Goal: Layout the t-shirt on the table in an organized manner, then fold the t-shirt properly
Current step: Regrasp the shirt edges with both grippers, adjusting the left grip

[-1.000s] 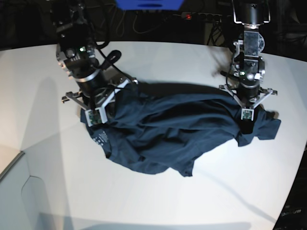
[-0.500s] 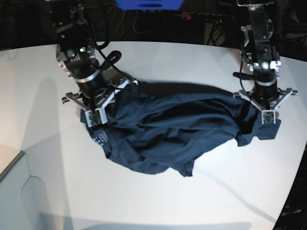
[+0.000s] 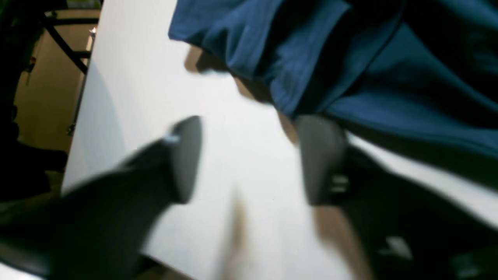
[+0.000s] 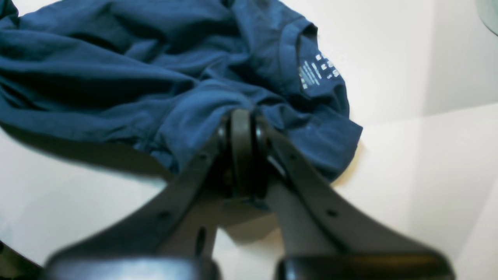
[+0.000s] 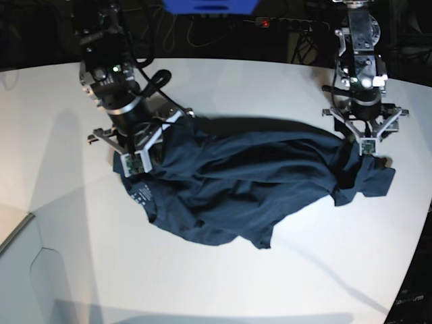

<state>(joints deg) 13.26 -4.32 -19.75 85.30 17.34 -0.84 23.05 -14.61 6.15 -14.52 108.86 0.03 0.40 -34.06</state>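
Note:
The dark navy t-shirt lies crumpled in a wide heap across the middle of the white table. My right gripper is shut on a fold of the t-shirt near the collar, whose printed label faces up. In the base view this gripper stands at the heap's left end. My left gripper is open above bare table with nothing between its fingers. The t-shirt's edge lies just beyond them. In the base view the left gripper hovers over the heap's right end.
Cables and a power strip with a red light run behind the table's far edge. A blue object sits at the top. The table's edge shows at the lower left and curves along the right.
My left gripper has opened and let go of the t-shirt's right end, then drawn up and back. The cloth there has settled. The right arm has not moved.

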